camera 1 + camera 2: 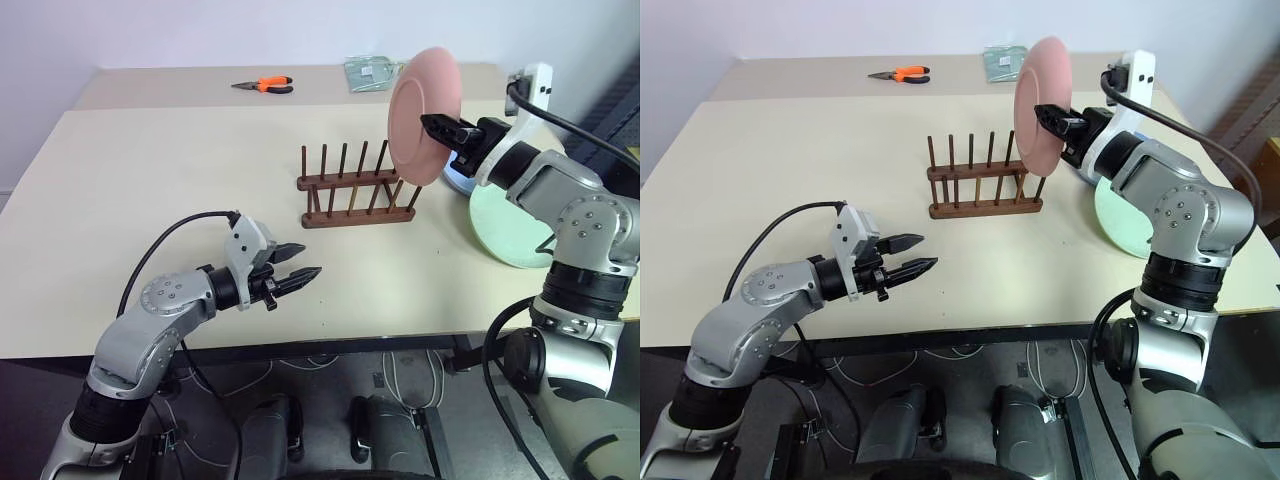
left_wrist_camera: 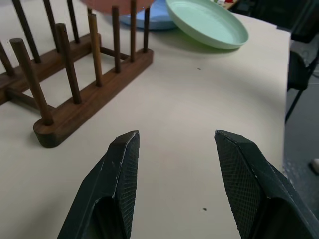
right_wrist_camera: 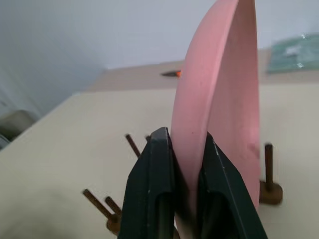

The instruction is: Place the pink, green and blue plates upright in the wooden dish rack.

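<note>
- Pink plate (image 1: 424, 116) is pinched at its rim in my right gripper (image 1: 441, 127), held on edge just above the right end of the wooden dish rack (image 1: 357, 192).
- My left gripper (image 1: 300, 262) hangs empty near the table's front, jaws apart.
- Green plate (image 1: 505, 232) and blue plate (image 2: 148, 20) lie flat right of the rack.
- Next, I judge: lower the pink one between two peg pairs.
- No writing is readable.

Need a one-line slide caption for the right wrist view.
Right gripper shut on the upright pink plate, above the wooden dish rack.
</note>
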